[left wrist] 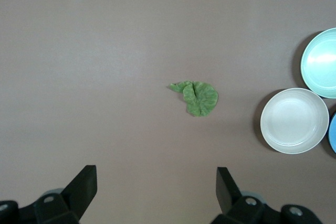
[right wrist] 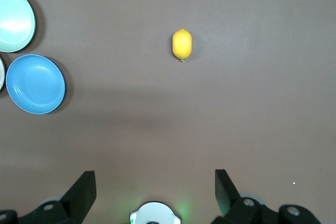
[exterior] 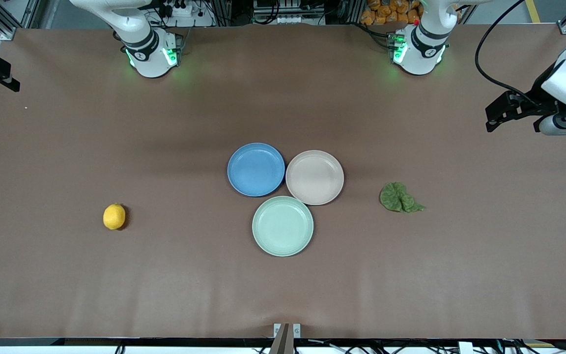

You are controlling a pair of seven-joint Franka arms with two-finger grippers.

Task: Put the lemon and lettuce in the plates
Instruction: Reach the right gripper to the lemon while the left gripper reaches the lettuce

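a wide brown matte table (exterior: pixel 67 275) spans the scene, with cables and metal framing along its edge by the arm bases. three round, shallow, smooth plates touch in a cluster at mid-table: blue plate (exterior: pixel 256 169), beige plate (exterior: pixel 315 177), and mint plate (exterior: pixel 283 226) nearest the front camera. the oval yellow lemon (exterior: pixel 114 216) lies well apart toward the right arm's end; the wrinkly green lettuce (exterior: pixel 400 197) lies near the beige plate toward the left arm's end. the left gripper (left wrist: pixel 156 187) hangs high over its table end, fingers spread wide, empty. the right gripper (right wrist: pixel 155 190) is likewise raised, wide apart, holding nothing.
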